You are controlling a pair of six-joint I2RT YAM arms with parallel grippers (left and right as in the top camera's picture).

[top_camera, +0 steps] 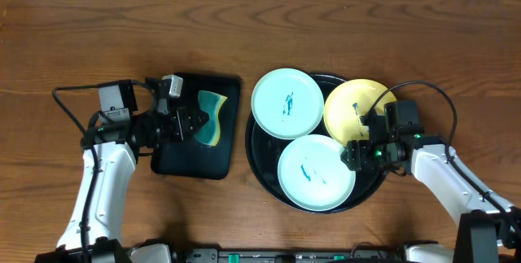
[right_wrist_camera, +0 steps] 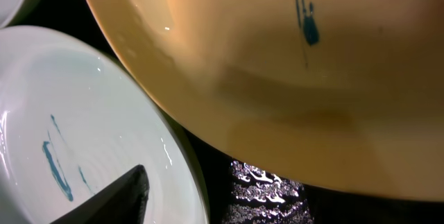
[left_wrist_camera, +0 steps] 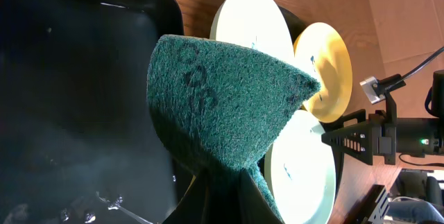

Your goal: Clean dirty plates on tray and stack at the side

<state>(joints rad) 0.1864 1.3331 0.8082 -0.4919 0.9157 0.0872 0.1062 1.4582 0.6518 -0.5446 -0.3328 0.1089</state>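
Note:
Three plates lie on the round black tray (top_camera: 264, 165). A mint plate (top_camera: 287, 103) is at the back left and a second mint plate (top_camera: 316, 172) at the front, both with teal smudges. The yellow plate (top_camera: 354, 108) at the back right leans on them. My left gripper (top_camera: 191, 123) is shut on a green-and-yellow sponge (top_camera: 212, 118) over the rectangular tray; the sponge's green side (left_wrist_camera: 222, 106) fills the left wrist view. My right gripper (top_camera: 358, 151) is open at the yellow plate's front rim (right_wrist_camera: 277, 113). One finger (right_wrist_camera: 121, 196) is over the front mint plate (right_wrist_camera: 62, 127); the other is hidden.
A small rectangular black tray (top_camera: 191, 161) with water drops (left_wrist_camera: 90, 203) sits left of the round tray. Brown wooden table (top_camera: 81, 35) lies all round. The right arm's cable (top_camera: 440, 100) loops over the yellow plate's right edge.

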